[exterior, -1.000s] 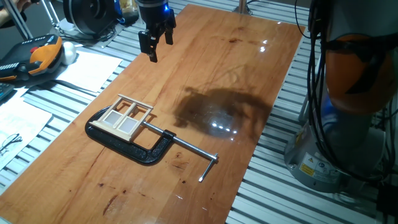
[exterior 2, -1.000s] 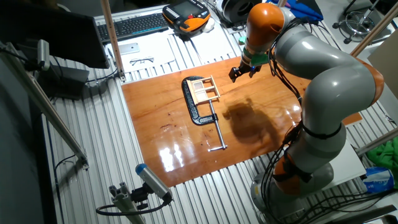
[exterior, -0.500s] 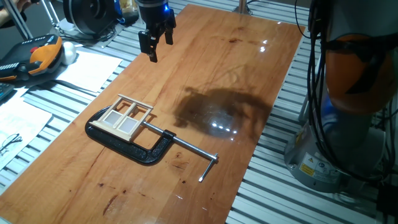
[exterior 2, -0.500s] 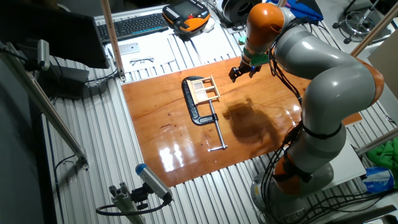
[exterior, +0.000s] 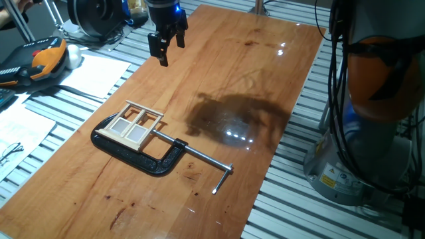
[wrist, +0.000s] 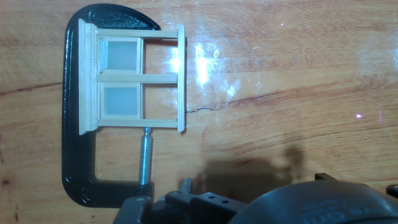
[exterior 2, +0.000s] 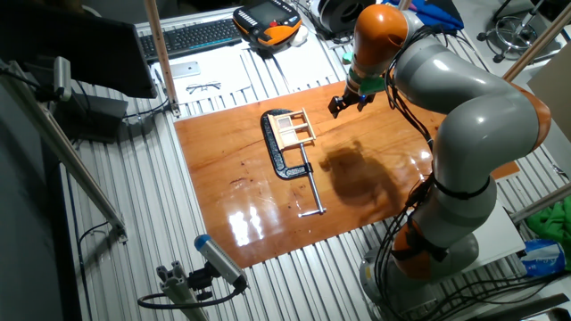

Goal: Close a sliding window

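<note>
No readable writing anywhere on the table: only a yellow sticker on the robot base (exterior: 330,178), its print too small to make out. Up high, the gripper (exterior: 164,44) hangs above the far end of the wooden table (exterior: 265,79), fingers parted wide, holding nothing, touching nothing. Well apart from it, the sliding window (exterior: 135,125) rests on top of a black C-clamp (exterior: 143,159) whose steel screw rod (exterior: 199,157) runs out past one frame edge. In the hand view the window (wrist: 134,81) shows two frosted panes at left, open gaps at right.
</note>
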`<state>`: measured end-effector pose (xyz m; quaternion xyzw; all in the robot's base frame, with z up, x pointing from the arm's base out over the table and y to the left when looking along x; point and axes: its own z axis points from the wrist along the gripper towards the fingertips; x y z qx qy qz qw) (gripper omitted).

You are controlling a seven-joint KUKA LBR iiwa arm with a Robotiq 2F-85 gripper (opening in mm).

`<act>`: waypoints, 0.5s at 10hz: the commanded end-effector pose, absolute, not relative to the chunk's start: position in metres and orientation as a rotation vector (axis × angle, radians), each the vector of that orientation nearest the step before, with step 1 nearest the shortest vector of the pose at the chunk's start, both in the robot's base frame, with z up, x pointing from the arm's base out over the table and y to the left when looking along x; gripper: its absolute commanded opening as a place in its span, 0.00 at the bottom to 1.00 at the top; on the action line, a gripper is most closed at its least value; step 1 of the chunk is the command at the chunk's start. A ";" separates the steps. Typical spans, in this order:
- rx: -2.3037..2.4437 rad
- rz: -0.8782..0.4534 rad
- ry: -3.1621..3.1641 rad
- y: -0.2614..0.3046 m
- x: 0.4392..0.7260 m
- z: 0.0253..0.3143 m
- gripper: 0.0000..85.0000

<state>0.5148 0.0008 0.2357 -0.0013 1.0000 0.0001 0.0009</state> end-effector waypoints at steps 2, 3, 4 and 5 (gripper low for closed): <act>-0.013 -0.150 3.095 0.001 0.515 0.236 0.00; -0.013 -0.154 3.094 0.001 0.515 0.237 0.00; -0.013 -0.154 3.094 0.001 0.515 0.237 0.00; -0.013 -0.154 3.094 0.001 0.515 0.236 0.00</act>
